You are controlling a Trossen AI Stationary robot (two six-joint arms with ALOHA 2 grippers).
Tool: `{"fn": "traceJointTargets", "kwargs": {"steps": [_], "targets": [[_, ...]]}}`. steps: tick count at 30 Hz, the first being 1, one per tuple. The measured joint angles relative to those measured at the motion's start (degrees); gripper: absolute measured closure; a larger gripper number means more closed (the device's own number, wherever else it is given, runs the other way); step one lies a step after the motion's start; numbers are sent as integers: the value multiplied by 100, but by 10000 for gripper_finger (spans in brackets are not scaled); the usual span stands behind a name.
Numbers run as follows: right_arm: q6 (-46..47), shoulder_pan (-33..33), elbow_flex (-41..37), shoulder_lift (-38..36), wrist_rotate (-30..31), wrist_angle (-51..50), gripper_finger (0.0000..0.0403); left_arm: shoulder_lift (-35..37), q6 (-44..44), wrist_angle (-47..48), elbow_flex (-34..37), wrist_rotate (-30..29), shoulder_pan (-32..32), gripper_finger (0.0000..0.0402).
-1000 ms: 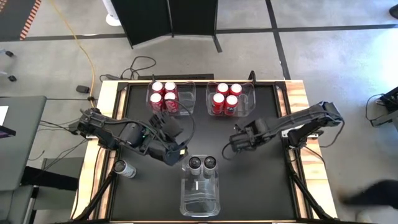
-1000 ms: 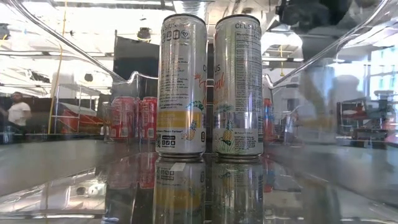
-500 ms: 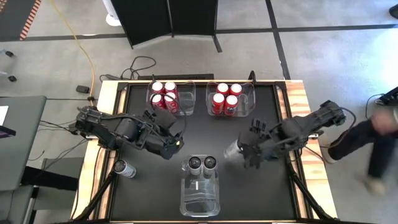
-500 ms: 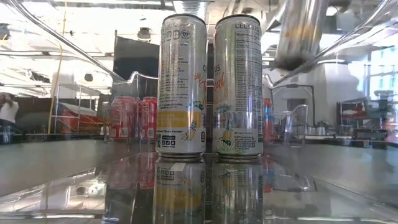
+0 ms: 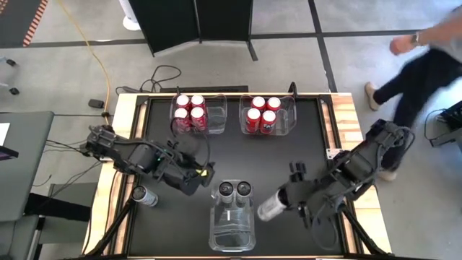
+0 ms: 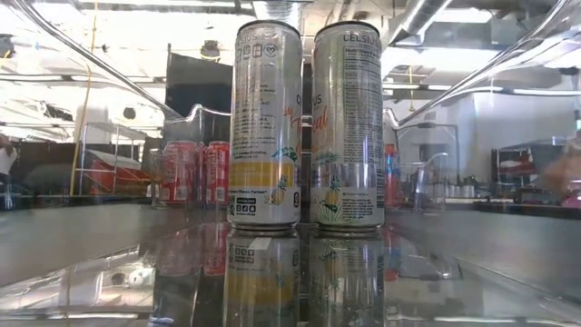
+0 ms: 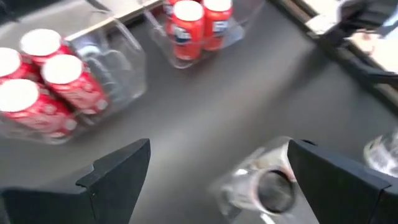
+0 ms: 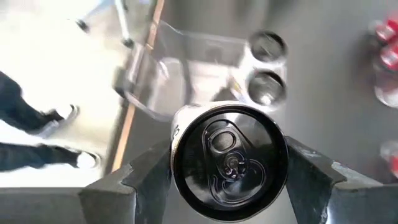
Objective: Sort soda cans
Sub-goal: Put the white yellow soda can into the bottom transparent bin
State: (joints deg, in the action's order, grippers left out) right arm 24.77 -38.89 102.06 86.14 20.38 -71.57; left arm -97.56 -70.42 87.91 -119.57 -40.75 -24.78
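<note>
Cans are spread over the black tabletop (image 5: 166,217) in three clear bins. Four red cans (image 5: 190,113) stand in the far left bin (image 5: 219,108), four more red cans (image 5: 262,113) in the far right bin (image 5: 290,108). Two silver cans (image 5: 234,191) stand upright side by side at the far end of the near bin (image 5: 232,231), close together; the low view shows them (image 6: 306,127) through the bin's wall with red cans behind. Another silver can (image 5: 145,196) sits at the tabletop's left edge, apart from the bins.

A fourth silver can (image 5: 270,207) is clamped between the fingers of the right hand (image 5: 283,201), tilted, just right of the near bin. In the right wrist view its dark top (image 8: 229,163) fills the space between the two fingers (image 8: 143,175), which press its sides, with the near bin and its pair of cans beyond.

The left hand (image 5: 202,176) hovers left of the near bin's far end, its fingers (image 7: 118,171) spread wide with nothing between them.

A person (image 5: 419,61) is beyond the tabletop's far right corner.
</note>
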Motion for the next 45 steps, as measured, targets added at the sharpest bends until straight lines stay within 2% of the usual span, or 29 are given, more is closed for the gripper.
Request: {"fn": "traceJointTargets", "kwargs": {"steps": [5,10,18,23,31,35,38,45], "targets": [[-41,-121,0,297,-22,784,138,0,33,-268,0,36,-350,26],[-35,39,0,888,-116,1361,138,-1,-363,-177,0,174,-825,26],[226,432,32,1845,-92,1301,138,-4,-1490,233,-1,60,-1896,26],[270,541,33,2323,-55,1184,138,-9,-1732,200,68,106,-2301,26],[82,479,42,2568,-3,1101,138,-108,-1479,213,81,1435,-2555,26],[-5,504,42,2545,229,1008,138,-201,-1377,207,83,2059,-2574,26],[-67,541,42,2523,217,990,138,-241,-1302,214,83,2281,-2566,26],[-130,535,42,2523,140,1024,132,-269,-1174,211,83,2336,-2566,26]]}}
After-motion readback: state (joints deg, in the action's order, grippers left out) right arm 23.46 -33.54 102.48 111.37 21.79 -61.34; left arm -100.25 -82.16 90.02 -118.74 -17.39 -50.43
